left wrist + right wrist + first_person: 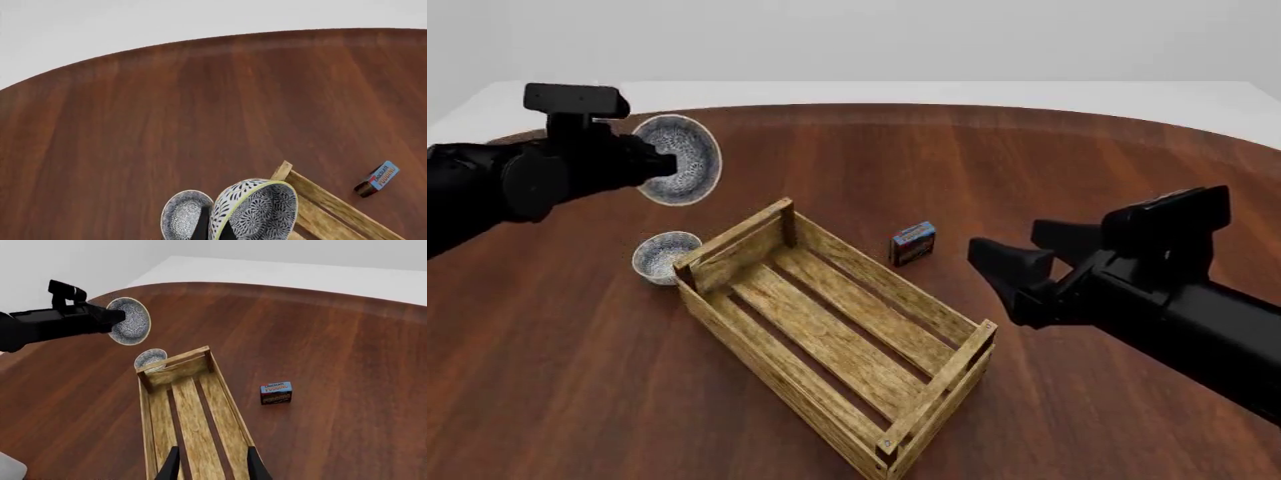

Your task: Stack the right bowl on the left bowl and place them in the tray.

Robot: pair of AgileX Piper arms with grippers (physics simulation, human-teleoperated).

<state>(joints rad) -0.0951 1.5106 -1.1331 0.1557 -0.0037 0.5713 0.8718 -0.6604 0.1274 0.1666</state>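
Currently the left gripper [657, 160] is clamped on a patterned grey-and-white ceramic bowl [681, 160], held tilted on edge above the dark wooden surface [1068, 160]. A smaller matching grey patterned bowl [663, 256] sits on the surface just outside the far-left corner of the oblong light-wood slatted tray [827, 335]. The tray holds nothing. The right gripper [210, 462] hangs over the tray, fingers apart, holding nothing. A small dark box with blue label [913, 243] lies beside the tray. Judgement: level the held bowl, centre it over the resting one, lower gently before releasing.
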